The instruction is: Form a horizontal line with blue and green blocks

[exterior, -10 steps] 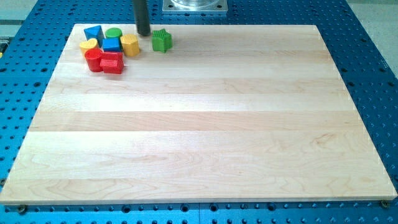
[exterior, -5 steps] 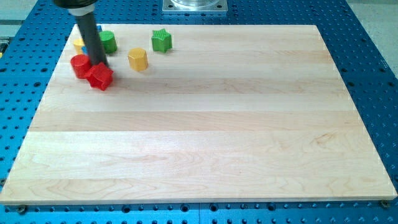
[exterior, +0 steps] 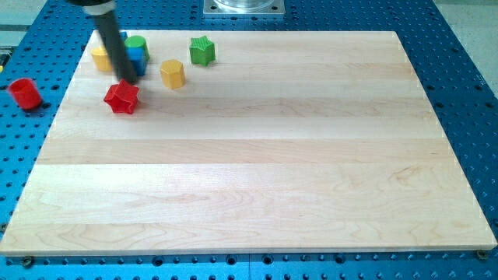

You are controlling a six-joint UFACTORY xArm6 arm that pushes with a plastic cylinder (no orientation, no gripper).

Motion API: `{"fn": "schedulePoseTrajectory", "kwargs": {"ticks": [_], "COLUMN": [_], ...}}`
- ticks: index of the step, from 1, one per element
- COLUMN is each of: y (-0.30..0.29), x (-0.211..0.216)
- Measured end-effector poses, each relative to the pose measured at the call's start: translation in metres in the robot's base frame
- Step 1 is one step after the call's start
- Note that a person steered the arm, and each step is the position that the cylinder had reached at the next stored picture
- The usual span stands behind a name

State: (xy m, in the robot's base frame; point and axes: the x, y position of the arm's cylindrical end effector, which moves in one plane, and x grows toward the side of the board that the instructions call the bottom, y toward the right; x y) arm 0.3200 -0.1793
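My rod came down from the view's top-left corner, and my tip (exterior: 127,79) rested on the wooden table (exterior: 249,179) near its top-left corner, just above the red star block (exterior: 121,97). There are no fingers on this arm, only the bare rod, so nothing was gripped.

The rod hid much of the cluster behind it. A blue block (exterior: 138,62) showed plainly on the rod's right side, its shape like a cube; whether a second blue block lay behind the rod I could not tell. The green round block (exterior: 136,45) sat touching the blue one, at its upper edge, close to the table's top edge. A yellow block (exterior: 100,57) peeked out on the rod's left, partly covered, near the table's left edge.

The green star block (exterior: 201,50) stood apart to the right, near the top edge, and the yellow hexagonal block (exterior: 172,74) lay between it and the cluster, slightly lower. A red round block (exterior: 24,92) lay off the table, on the blue perforated base (exterior: 467,93) beyond the left edge.

All the blocks crowded the top-left corner; the table's middle, right side and whole bottom half lay open.
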Motion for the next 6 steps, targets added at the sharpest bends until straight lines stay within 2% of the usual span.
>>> {"fn": "schedulePoseTrajectory", "kwargs": {"ticks": [1, 2, 3, 4, 6], "y": [0.025, -0.019, -0.051, -0.042, 0.040], "x": [-0.014, 0.018, 0.021, -0.013, -0.025]}}
